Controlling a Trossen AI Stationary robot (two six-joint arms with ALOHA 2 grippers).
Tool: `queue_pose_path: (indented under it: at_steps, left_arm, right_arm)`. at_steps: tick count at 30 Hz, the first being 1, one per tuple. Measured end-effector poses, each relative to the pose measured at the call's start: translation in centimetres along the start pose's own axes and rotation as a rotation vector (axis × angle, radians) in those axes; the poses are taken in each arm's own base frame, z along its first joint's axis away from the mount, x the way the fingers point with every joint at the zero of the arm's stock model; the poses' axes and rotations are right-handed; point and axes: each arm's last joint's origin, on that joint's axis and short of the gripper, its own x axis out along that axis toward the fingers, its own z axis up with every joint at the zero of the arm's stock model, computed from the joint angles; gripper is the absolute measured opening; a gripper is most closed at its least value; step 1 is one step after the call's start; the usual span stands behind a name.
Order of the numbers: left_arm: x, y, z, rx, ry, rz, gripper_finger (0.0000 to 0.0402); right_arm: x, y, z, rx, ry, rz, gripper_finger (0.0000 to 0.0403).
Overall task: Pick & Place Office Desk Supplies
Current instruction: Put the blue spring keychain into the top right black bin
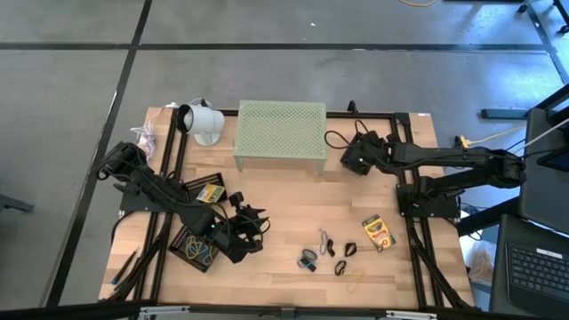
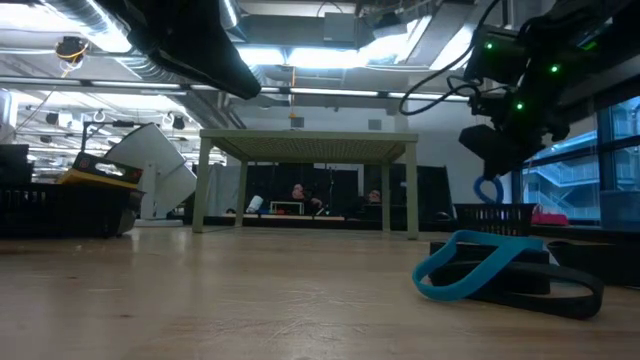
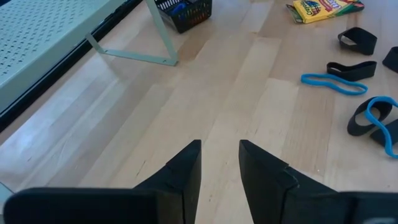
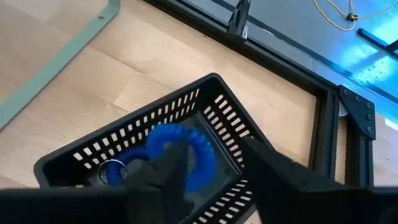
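Above the black basket (image 4: 186,134) beside the green riser (image 1: 280,133), the right gripper (image 4: 214,171) hangs parted with a blue coil still at its fingertips, while the left gripper (image 3: 219,165) hovers narrowly open over bare wood.

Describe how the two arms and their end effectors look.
Both arms are dark, jointed and near black. The left end effector has two flat, wedge-shaped black fingers. The right arm carries a black cable loop near its wrist, and green lights glow on it in the low view.

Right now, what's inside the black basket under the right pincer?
In the black basket, the right wrist view shows a blue coiled item and a small ring. The right pincer hangs above, fingers apart, covering the near part of the floor.
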Motion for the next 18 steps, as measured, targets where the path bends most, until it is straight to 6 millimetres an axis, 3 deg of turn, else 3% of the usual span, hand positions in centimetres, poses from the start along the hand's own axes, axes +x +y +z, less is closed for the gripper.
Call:
queue_pose_path:
  at_steps: [7,13,18]
  left_arm:
    - [0.0,0.0,0.0,0.0,0.0,-0.001,0.0107]
    - [0.01,-0.08,-0.05,-0.001,0.022,-0.029,0.0117]
    - [0.0,-0.14,-0.09,-0.016,0.036,-0.048,0.012]
  right_arm:
    - [-0.01,0.13,-0.11,-0.03,0.034,0.046,0.0232]
    - [-0.08,0.65,-0.51,-0.19,0.168,0.267,0.0243]
    - [-0.07,0.68,-0.54,-0.201,0.183,0.294,0.0244]
